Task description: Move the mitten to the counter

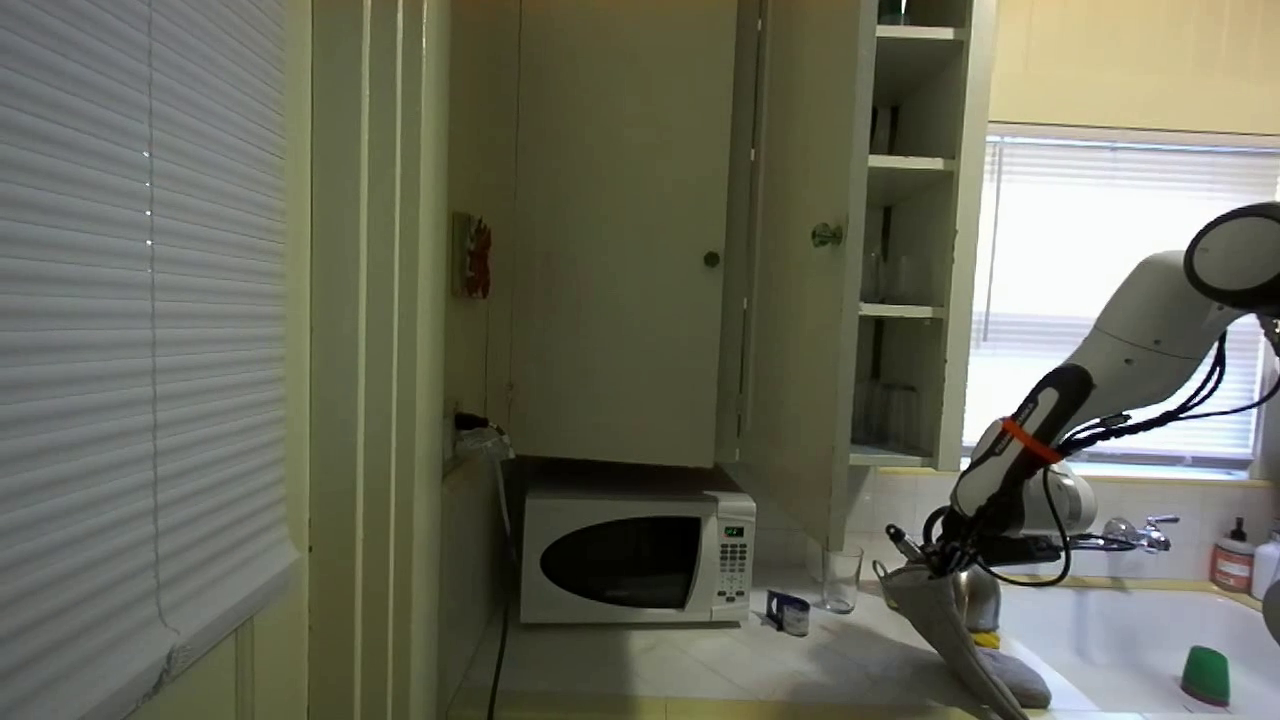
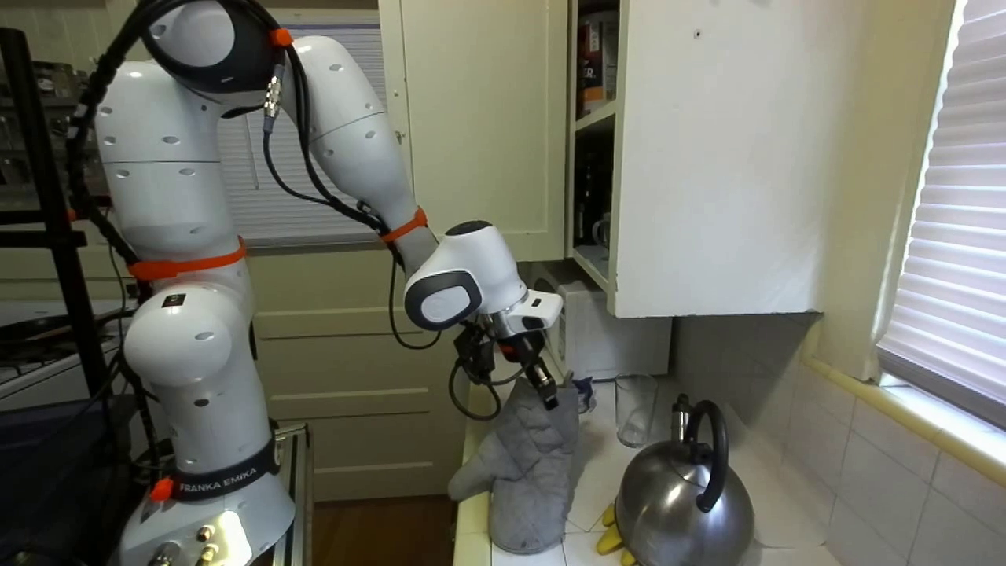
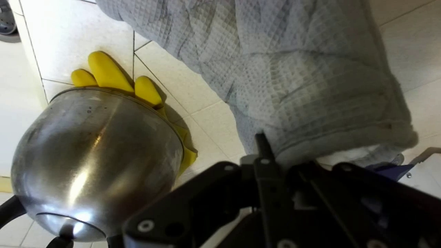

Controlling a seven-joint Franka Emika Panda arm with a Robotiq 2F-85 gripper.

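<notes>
- Here's your hand [image 2: 548, 391], clamped on the cuff of the grey quilted oven mitten [image 2: 534, 464]: you've got hold of it!
- And it hangs, rounded end down, over the pale tiled worktop [image 2: 589, 491], thumb pointing left in an exterior view; the tip rests on the tiles.
- To your mitten's right, near side: the stainless steel kettle [image 2: 684, 507], standing apart, fingers of a yellow glove [image 3: 112, 74] poking out from beneath.
- Far side of that same view, a clear drinking glass [image 2: 635, 417] stands upright, the white microwave [image 2: 617, 338] beyond.
</notes>
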